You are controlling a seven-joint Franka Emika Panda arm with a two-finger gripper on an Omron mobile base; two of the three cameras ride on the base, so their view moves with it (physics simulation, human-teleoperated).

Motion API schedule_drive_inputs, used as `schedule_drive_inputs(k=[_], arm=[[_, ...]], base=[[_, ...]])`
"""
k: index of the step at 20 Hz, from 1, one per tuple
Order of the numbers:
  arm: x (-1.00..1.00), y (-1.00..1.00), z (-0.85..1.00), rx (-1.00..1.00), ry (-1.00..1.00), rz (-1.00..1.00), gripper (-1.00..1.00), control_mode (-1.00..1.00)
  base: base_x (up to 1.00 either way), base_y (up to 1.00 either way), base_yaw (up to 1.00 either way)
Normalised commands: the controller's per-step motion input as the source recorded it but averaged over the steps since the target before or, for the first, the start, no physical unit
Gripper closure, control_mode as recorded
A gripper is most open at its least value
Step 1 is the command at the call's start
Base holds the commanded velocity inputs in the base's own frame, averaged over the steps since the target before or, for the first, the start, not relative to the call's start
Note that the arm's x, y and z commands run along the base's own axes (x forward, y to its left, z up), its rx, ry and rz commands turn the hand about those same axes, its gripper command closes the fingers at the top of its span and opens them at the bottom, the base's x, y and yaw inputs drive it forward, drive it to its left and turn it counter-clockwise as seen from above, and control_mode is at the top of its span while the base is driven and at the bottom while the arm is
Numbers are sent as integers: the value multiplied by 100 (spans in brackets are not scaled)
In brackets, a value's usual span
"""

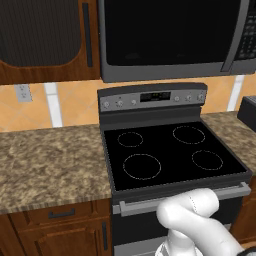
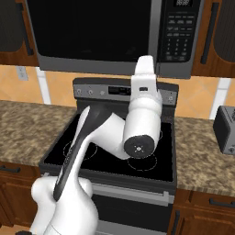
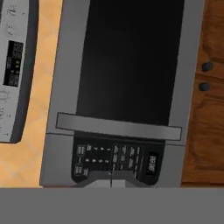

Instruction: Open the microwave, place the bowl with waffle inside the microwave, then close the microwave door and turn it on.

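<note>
Microwave [image 2: 98, 34] above the stove [image 1: 170, 152], its door [image 3: 129, 61] shut. End effector [image 3: 111, 183], fingers together and holding nothing, is right at the button panel [image 3: 116, 161]. Looks like the turn-on step; next it needs a press on start. Can't spot the bowl.

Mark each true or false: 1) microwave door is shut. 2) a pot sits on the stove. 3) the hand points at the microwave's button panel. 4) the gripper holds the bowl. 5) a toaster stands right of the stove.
1) True: the microwave door sits flush with the microwave.
2) False: the stove shows only four bare burner rings.
3) True: the button panel lies just ahead of the gripper.
4) False: the gripper is shut on nothing.
5) True: the toaster stands on the counter.
</note>
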Motion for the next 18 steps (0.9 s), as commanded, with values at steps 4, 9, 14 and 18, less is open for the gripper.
schedule_drive_inputs(k=[4,9,14,18], arm=[[1,-21,2,20,0,0,100,-100],[1,-18,0,7,2,0,100,-100],[47,0,-4,-1,22,0,100,-100],[62,0,0,-1,26,0,100,-100]], base=[[0,0,0],[0,0,0],[0,0,0],[0,0,0]])
